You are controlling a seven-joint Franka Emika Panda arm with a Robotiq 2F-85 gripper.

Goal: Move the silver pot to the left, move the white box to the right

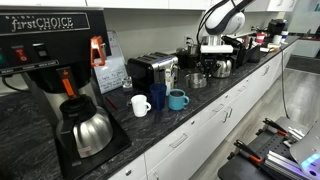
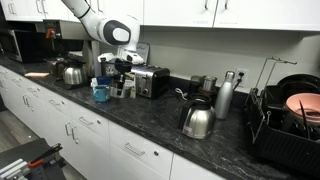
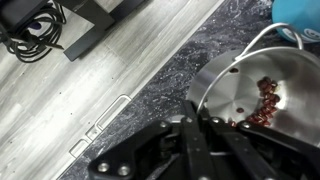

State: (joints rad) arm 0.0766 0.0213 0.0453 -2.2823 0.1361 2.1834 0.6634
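In the wrist view the silver pot (image 3: 235, 90) fills the right half, seen from above. It is shiny, has a thin wire handle, and holds small red pieces. My gripper (image 3: 193, 112) has its fingers close together at the pot's near rim, apparently pinching it. In an exterior view the pot (image 1: 197, 78) is held just above the dark counter under the gripper (image 1: 205, 62), next to the steel kettle (image 1: 222, 67). In an exterior view the gripper (image 2: 113, 76) hangs low over the counter beside the toaster (image 2: 150, 80). I cannot make out the white box in any view.
A blue mug (image 1: 177, 99) stands near the pot; it also shows in an exterior view (image 2: 101, 93) and the wrist view (image 3: 300, 10). A white mug (image 1: 140, 104), coffee maker (image 1: 50, 60) and steel carafe (image 1: 88, 130) stand along the counter. The counter edge and cabinet fronts (image 3: 110, 110) are close.
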